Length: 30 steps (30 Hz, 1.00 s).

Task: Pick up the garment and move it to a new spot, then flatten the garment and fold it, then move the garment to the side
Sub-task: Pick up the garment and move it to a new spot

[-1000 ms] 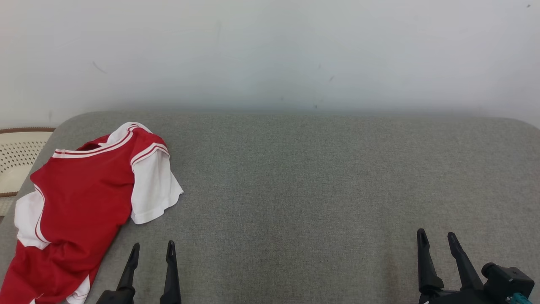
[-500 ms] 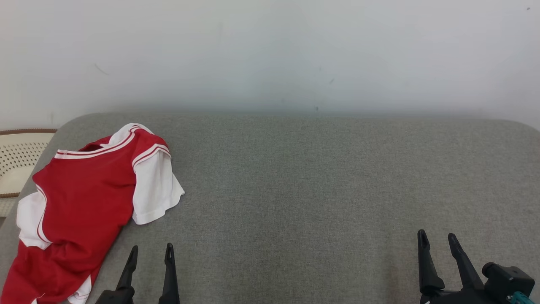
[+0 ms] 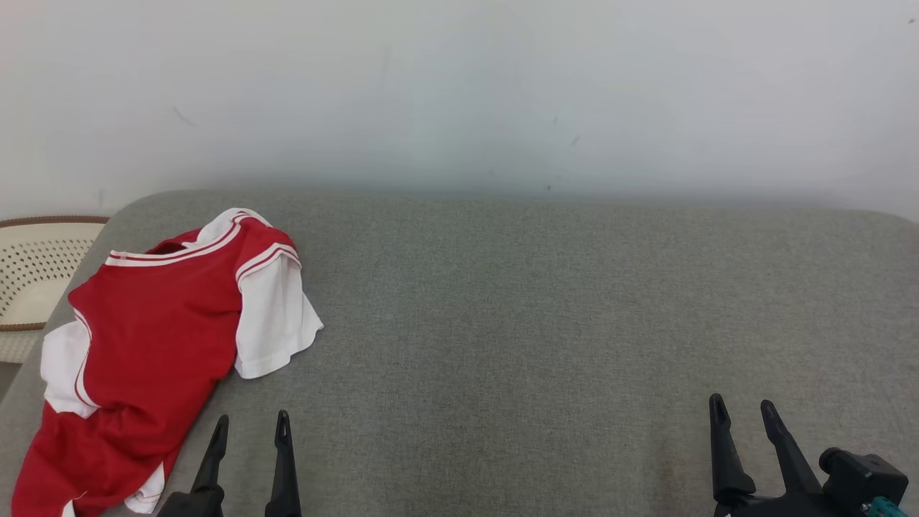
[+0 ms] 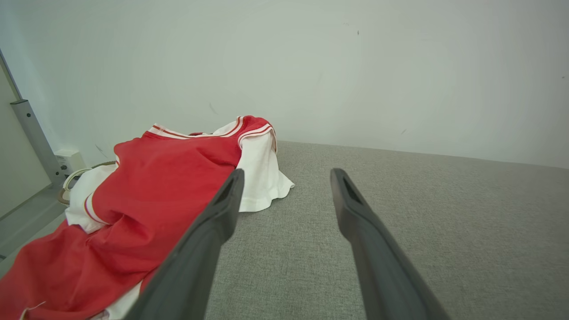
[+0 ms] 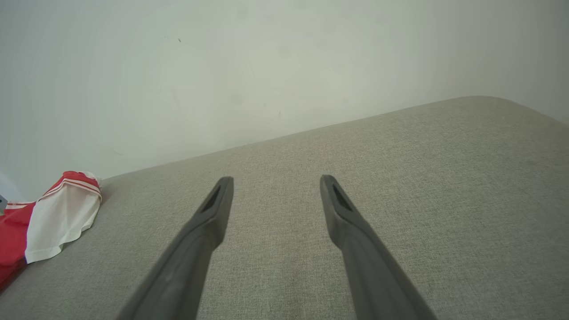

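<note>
I see the red-and-white garment (image 3: 143, 345) lying rumpled on the grey desk (image 3: 538, 323), so it needs lifting clear before I can flatten it. My left pincer (image 3: 251, 418) hovers just beside the garment's near hem, jaws apart and empty, best placed to grab. My right pincer (image 3: 742, 402), equally apart, waits well away from the garment.

Left gripper (image 3: 252, 417) and right gripper (image 3: 741, 401) are black — slim, tapered (teal fleck (image 3: 884, 508) at right).
</note>
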Available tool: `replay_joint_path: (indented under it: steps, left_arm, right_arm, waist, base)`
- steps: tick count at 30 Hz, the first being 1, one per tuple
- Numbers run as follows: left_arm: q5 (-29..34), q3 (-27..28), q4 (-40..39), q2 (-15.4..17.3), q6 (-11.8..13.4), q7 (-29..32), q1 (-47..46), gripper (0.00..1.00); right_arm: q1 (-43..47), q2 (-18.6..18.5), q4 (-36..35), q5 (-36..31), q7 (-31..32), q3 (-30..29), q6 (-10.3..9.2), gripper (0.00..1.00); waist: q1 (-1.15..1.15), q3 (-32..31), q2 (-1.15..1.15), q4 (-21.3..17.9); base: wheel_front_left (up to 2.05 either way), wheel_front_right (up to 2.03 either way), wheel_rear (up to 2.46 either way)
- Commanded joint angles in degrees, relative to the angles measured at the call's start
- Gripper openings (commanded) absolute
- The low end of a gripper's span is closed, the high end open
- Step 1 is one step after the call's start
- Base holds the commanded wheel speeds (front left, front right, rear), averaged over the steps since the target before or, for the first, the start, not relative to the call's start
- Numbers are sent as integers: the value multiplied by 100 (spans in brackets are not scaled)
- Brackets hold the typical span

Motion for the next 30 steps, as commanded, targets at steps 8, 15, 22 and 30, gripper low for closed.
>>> replay_joint_path:
  steps: [8, 15, 22, 30]
  left_arm:
    - [-23, 42, -16, 99, 63, -9, 64, 100]
    - [-36, 75, -16, 156, 105, 32, 113, 100]
    - [-18, 155, -80, 211, 217, 37, 175, 100]
    - [-80, 269, -122, 227, 346, -16, 201, 100]
  right_arm:
    - [106, -27, 97, 88, -84, 51, 4, 100]
    - [124, -26, 153, 107, -113, 78, 4, 100]
    - [125, -25, 228, 104, -144, 127, 4, 100]
    - [93, -25, 275, 46, -141, 248, 4, 100]
  waist:
    - [0, -27, 0, 352]
    - [0, -18, 0, 710]
    - [0, -32, 0, 1127]
    - [0, -39, 0, 1521]
  base:
    - [0, 0, 0]
    - [0, 0, 0]
    - [0, 0, 0]
    - [0, 0, 0]
